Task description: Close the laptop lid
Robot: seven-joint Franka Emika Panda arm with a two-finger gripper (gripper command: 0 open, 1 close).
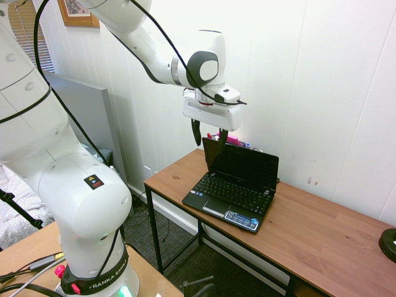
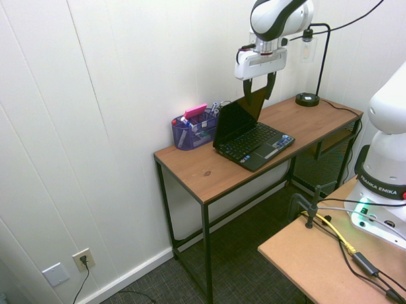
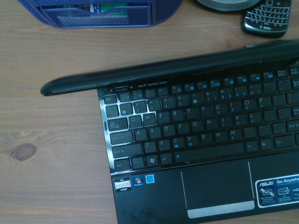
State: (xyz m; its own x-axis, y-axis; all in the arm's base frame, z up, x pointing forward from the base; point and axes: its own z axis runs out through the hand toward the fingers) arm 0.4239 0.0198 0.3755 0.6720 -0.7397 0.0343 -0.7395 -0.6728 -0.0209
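A small black laptop (image 1: 238, 193) is sitting open on a wooden table (image 1: 322, 232) against a white panelled wall, a little right of centre in the first exterior view and right of centre in the second. Its lid (image 1: 241, 164) is standing upright, leaning slightly back, with the dark screen facing the keyboard (image 1: 235, 192); stickers are showing on the palm rest (image 1: 242, 219). The white arm is reaching in from the upper left of the first exterior view, and the gripper (image 1: 210, 137) is hanging with its two dark fingers spread apart, pointing down, one on each side of the lid's top corner at the left of that view; whether either finger is touching the lid cannot be told. In the second exterior view the gripper (image 2: 259, 90) is showing just above the lid's top edge (image 2: 243, 106). The wrist view is looking straight down on the lid's edge (image 3: 154, 74), which is running as a dark bar across the frame above the keyboard (image 3: 196, 123). A blue mesh basket (image 2: 194, 129) holding small items is standing behind the laptop, and a dark phone (image 3: 267, 18) is lying on the table in the upper right corner of the wrist view. A round black base (image 1: 388, 242) is resting at the table's far right in the first exterior view.
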